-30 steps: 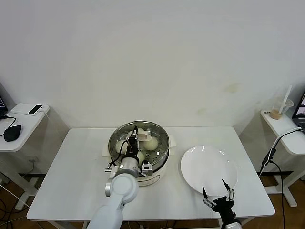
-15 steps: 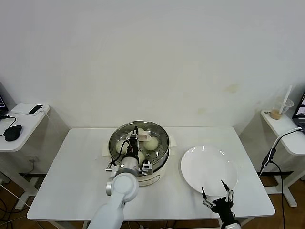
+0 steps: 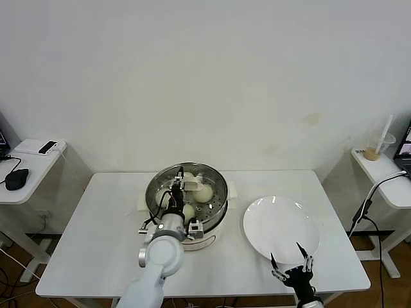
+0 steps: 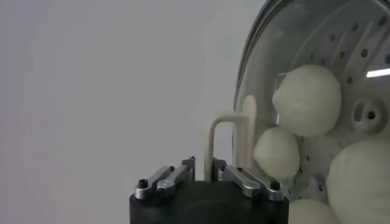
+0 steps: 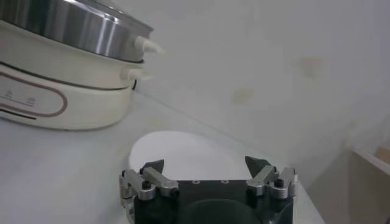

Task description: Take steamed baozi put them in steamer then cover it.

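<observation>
Left pincer [image 3: 182, 187] around cover [image 3: 186, 192] handle

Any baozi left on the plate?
No: in the head view the plate is bare, and the baozi sit in the steamer under the cover.

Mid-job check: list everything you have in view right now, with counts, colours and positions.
steamed baozi: four, cream-white, inside the steamer under the cover
steamer: one, shiny steel on a white base, table centre
cover: one, clear glass with a cream handle, on the steamer
plate: one, white, nothing on it, right of the steamer
table: one, white
side tables: two, white, far left and far right
mouse: one, black, left side table
cup: one, clear with a brown drink, right side table
left gripper: at the cover's handle
right gripper: open, by the plate's near edge
</observation>
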Controlling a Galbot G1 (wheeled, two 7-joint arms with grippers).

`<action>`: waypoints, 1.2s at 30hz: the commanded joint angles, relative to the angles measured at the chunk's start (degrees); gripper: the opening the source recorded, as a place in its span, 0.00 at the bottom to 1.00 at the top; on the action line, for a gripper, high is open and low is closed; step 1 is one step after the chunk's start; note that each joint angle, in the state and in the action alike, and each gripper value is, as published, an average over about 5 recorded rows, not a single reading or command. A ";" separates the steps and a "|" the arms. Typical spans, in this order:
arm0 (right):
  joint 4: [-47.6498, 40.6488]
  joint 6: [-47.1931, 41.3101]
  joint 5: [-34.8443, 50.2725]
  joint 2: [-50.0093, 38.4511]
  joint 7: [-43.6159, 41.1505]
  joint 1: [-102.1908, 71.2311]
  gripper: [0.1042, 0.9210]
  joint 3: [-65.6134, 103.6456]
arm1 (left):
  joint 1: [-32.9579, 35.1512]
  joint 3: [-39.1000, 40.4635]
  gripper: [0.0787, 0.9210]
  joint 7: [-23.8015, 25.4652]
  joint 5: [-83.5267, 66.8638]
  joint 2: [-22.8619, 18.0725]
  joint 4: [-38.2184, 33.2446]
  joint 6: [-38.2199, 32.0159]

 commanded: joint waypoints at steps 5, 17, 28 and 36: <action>0.16 0.14 -0.02 -0.14 0.09 -0.51 0.88 0.19 | 8.88 -0.29 0.64 -3.52 -6.37 4.11 -12.90 -1.38; 0.50 0.94 1.89 -2.34 0.34 -1.57 0.88 0.14 | 26.13 -8.90 0.88 -15.43 -40.81 7.41 -22.94 -7.13; 2.25 1.35 4.09 -3.27 0.50 -2.39 0.88 -1.01 | 37.38 -25.09 0.88 -28.11 -84.07 4.21 -21.52 -20.07; 3.59 -0.43 14.55 -4.82 -1.05 -3.67 0.88 -2.05 | 45.19 -29.65 0.88 -25.78 -96.99 3.64 -19.87 -23.90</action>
